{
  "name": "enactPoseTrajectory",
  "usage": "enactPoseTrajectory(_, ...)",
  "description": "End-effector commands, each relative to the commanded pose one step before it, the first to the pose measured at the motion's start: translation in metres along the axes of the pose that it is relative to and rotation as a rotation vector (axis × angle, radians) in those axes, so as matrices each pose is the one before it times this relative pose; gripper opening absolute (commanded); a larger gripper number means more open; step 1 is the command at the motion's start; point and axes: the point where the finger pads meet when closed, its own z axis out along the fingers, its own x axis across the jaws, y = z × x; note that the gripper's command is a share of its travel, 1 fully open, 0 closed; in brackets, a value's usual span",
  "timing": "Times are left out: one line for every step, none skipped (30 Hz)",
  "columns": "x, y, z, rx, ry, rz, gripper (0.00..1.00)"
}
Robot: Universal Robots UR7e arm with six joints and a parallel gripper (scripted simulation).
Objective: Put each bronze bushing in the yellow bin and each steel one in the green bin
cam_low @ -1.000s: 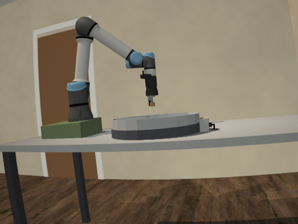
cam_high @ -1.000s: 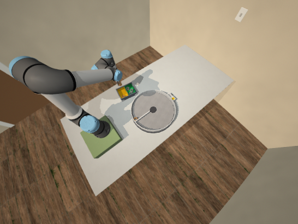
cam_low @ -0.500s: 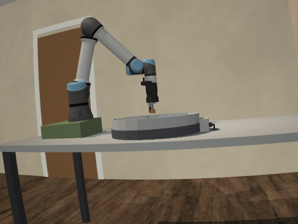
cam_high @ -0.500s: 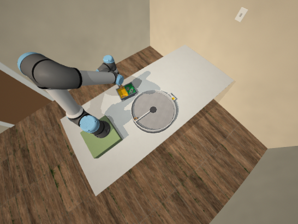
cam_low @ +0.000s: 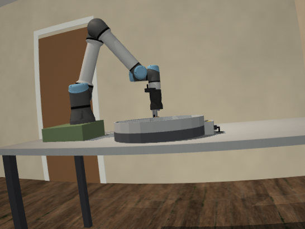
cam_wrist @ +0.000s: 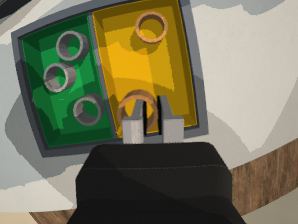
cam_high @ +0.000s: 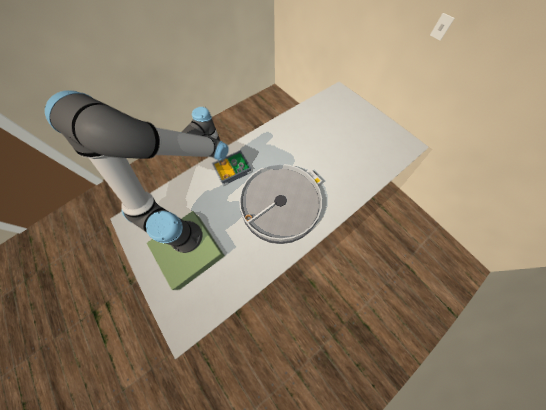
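Readable texts: none is showing | turntable (cam_high: 321,205) (cam_low: 159,127), as landmark: its wall is carrying no readable label | divided bin beside turntable (cam_high: 236,179) (cam_wrist: 202,100): no letters or numbers are appearing on it | green block beside turntable (cam_high: 197,265) (cam_low: 62,134): no brand or sign is showing

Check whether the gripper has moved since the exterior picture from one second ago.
Yes, downward: the gripper then hung well above the turntable's rim; now its fingertips reach down about level with it.
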Motion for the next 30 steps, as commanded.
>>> enactPoseTrajectory(-0.00043, 0.0004, 0.00001, -0.00122, -0.00131, 0.00002, 0.0)
enactPoseTrajectory(0.00006, 0.00006, 0.00089, 0.0001, 0.00012, 0.0, 0.0)
enactPoseTrajectory(0.0, 0.00012, 0.00124, -0.00001, -0.00001, 0.0, 0.0)
enactPoseTrajectory(0.0, 0.00012, 0.00124, -0.00001, -0.00001, 0.0, 0.0)
enactPoseTrajectory(0.0, 0.00012, 0.00124, -0.00001, -0.00001, 0.0, 0.0)
enactPoseTrajectory(0.0, 0.00012, 0.00124, -0.00001, -0.00001, 0.0, 0.0)
enactPoseTrajectory(0.0, 0.0, 0.0, 0.0, 0.0, 0.0, 0.0)
enactPoseTrajectory(0.0, 0.0, 0.0, 0.0, 0.0, 0.0, 0.0)
enactPoseTrajectory(0.0, 0.0, 0.0, 0.0, 0.0, 0.0, 0.0)
enactPoseTrajectory(0.0, 0.00012, 0.00124, -0.00001, -0.00001, 0.0, 0.0)
enactPoseTrajectory(0.0, 0.00012, 0.00124, -0.00001, -0.00001, 0.0, 0.0)
enactPoseTrajectory(0.0, 0.0, 0.0, 0.0, 0.0, 0.0, 0.0)
enactPoseTrajectory(0.0, 0.0, 0.0, 0.0, 0.0, 0.0, 0.0)
enactPoseTrajectory(0.0, 0.00012, 0.00124, -0.00001, -0.00001, 0.0, 0.0)
enactPoseTrajectory(0.0, 0.00012, 0.00124, -0.00001, -0.00001, 0.0, 0.0)
enactPoseTrajectory(0.0, 0.00012, 0.00124, -0.00001, -0.00001, 0.0, 0.0)
enactPoseTrajectory(0.0, 0.0, 0.0, 0.0, 0.0, 0.0, 0.0)
enactPoseTrajectory(0.0, 0.0, 0.0, 0.0, 0.0, 0.0, 0.0)
enactPoseTrajectory(0.0, 0.0, 0.0, 0.0, 0.0, 0.0, 0.0)
enactPoseTrajectory(0.0, 0.0, 0.0, 0.0, 0.0, 0.0, 0.0)
enactPoseTrajectory(0.0, 0.0, 0.0, 0.0, 0.0, 0.0, 0.0)
enactPoseTrajectory(0.0, 0.0, 0.0, 0.0, 0.0, 0.0, 0.0)
enactPoseTrajectory(0.0, 0.0, 0.0, 0.0, 0.0, 0.0, 0.0)
enactPoseTrajectory(0.0, 0.0, 0.0, 0.0, 0.0, 0.0, 0.0)
enactPoseTrajectory(0.00001, -0.00003, 0.00099, 0.00003, 0.00004, 0.0, 0.0)
enactPoseTrajectory(0.0, 0.0, 0.00122, 0.0, 0.0, 0.0, 0.0)
enactPoseTrajectory(0.0, 0.0, 0.00122, 0.0, 0.0, 0.0, 0.0)
enactPoseTrajectory(0.0, 0.0, 0.00122, 0.0, 0.0, 0.0, 0.0)
enactPoseTrajectory(0.0, 0.0, 0.0, 0.0, 0.0, 0.0, 0.0)
enactPoseTrajectory(0.0, 0.0, 0.0, 0.0, 0.0, 0.0, 0.0)
